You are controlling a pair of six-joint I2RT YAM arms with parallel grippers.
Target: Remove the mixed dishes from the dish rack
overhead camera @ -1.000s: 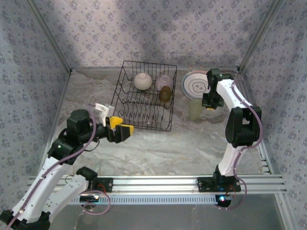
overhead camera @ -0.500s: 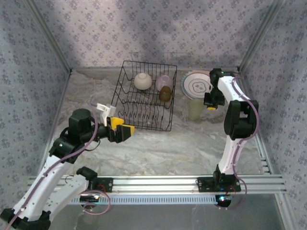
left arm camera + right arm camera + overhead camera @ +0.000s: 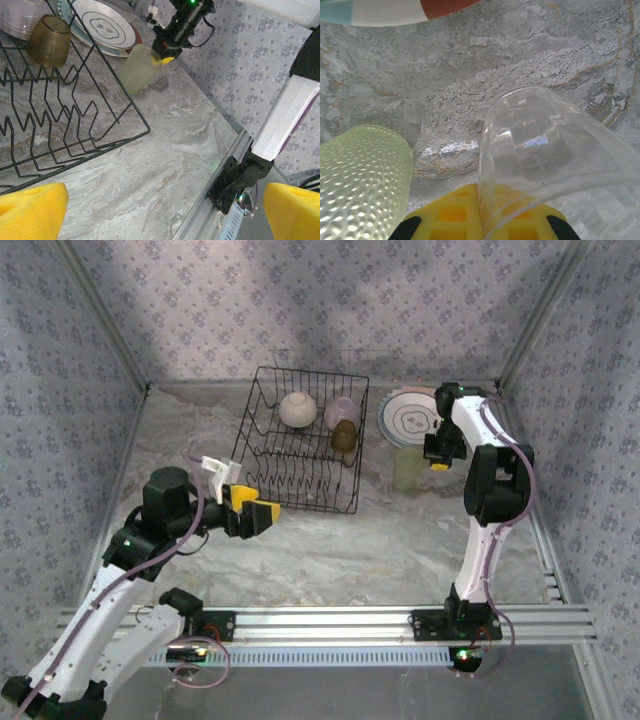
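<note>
Right gripper [image 3: 437, 453] is clamped shut on the thin wall of a clear cup [image 3: 555, 150], pinched at the rim. Left gripper [image 3: 252, 512] is spread wide and empty, just off the near-left corner of the dish rack [image 3: 295, 480]. The yellow-green textured cup [image 3: 362, 180] stands right beside the held cup on the gripper's left, with the stacked plates [image 3: 405, 418] just beyond. Risks: it's a one-sided pinch on slick plastic, so the cup may pivot or slip. A set-down this close could also knock the yellow-green cup or clip a plate rim. The cream bowl [image 3: 298, 409], lavender bowl [image 3: 342, 411] and amber cup [image 3: 344, 437] sit at the rack's far end from the left gripper, not yet unloaded. The clear cup barely registers from above and its near rim is cut off in the wrist view. Cup-to-table contact can't be judged.
</note>
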